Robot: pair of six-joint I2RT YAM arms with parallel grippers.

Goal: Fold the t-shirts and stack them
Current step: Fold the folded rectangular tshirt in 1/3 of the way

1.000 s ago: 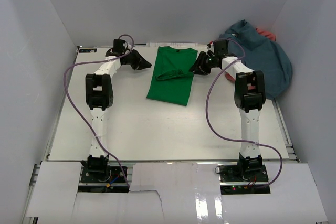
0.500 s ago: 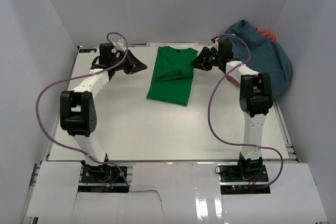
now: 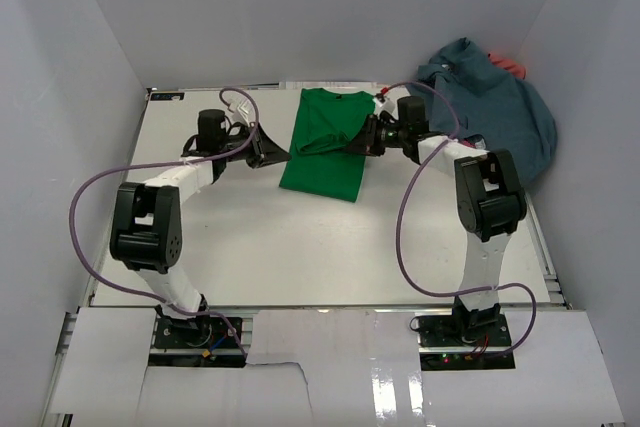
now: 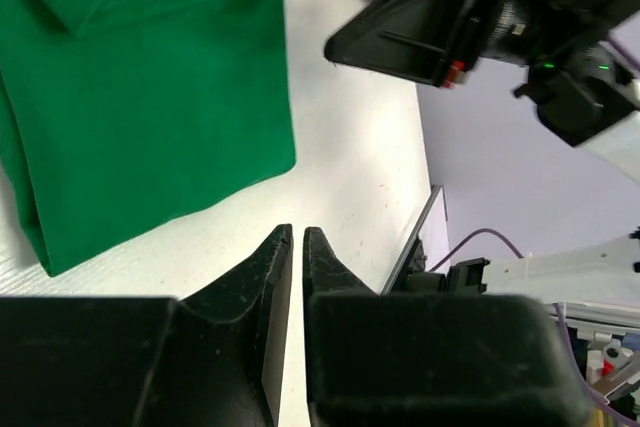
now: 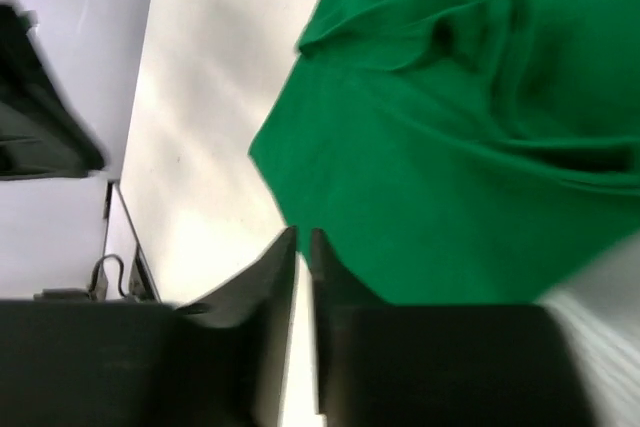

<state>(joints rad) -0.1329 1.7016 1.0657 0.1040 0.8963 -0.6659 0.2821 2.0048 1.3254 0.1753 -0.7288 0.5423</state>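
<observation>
Green t-shirt (image 3: 325,142) lies lengthwise at the far middle of the desk (image 3: 300,247), with broad bare surface toward the bases. A blue-grey t-shirt (image 3: 500,112) and a coral-red t-shirt (image 3: 508,64) are heaped far right. Left hand (image 4: 296,237), fingers together, sits just off the left edge. Right hand (image 5: 303,237), fingers together, is at the right edge. Both have moved in from the collar end, and the right has narrowed.

Open table (image 3: 300,247) nearside; green t-shirt (image 3: 325,152), blue-grey t-shirt (image 3: 500,112) beyond.

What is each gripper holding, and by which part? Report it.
Left gripper: nothing, jaws shut over the table. Right gripper: jaws nearly shut at the edge of the green shirt; whether cloth is pinched cannot be told.
</observation>
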